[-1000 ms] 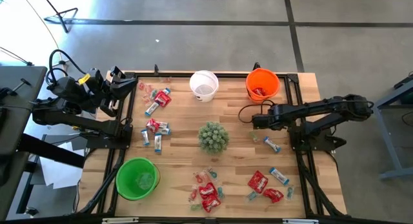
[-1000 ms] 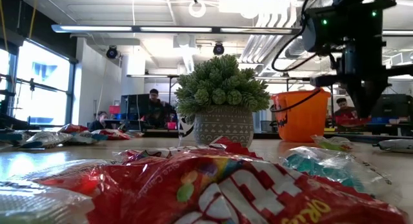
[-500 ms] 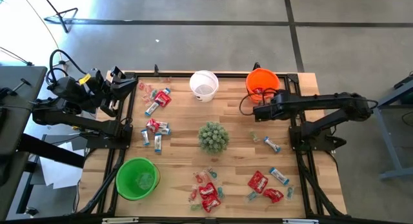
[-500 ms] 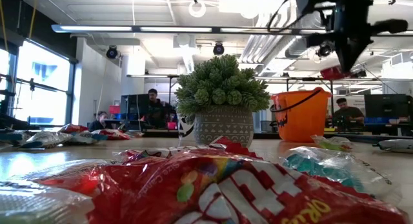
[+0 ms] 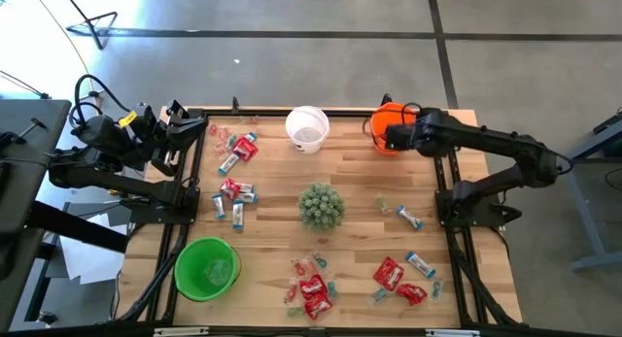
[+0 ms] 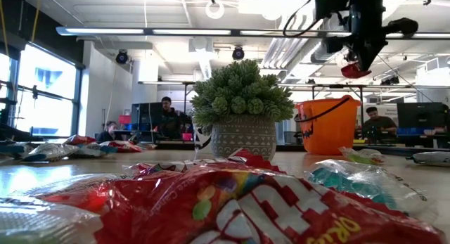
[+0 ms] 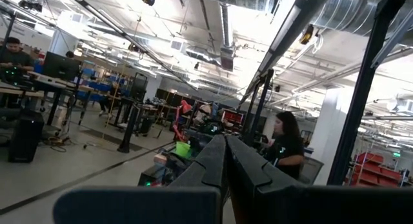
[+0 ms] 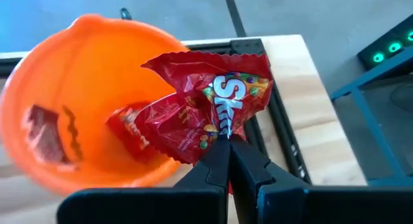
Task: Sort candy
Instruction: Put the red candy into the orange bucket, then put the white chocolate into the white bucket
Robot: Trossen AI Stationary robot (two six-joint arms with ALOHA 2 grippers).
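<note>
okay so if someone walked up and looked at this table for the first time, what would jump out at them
The right gripper, jaws shut on a red packet, hangs over the orange bucket at the table's far right corner, where red packets already lie. A spiky green plant sits mid-table, with candy heaps scattered around it and a green bucket at the near left.

Open-plan robotics lab or workshop: exposed ceiling ducts point(image 6: 281, 54), strip lights point(image 6: 190, 31), people at monitors point(image 6: 422, 116) near three o'clock, concrete floor point(image 5: 292, 75).
</note>
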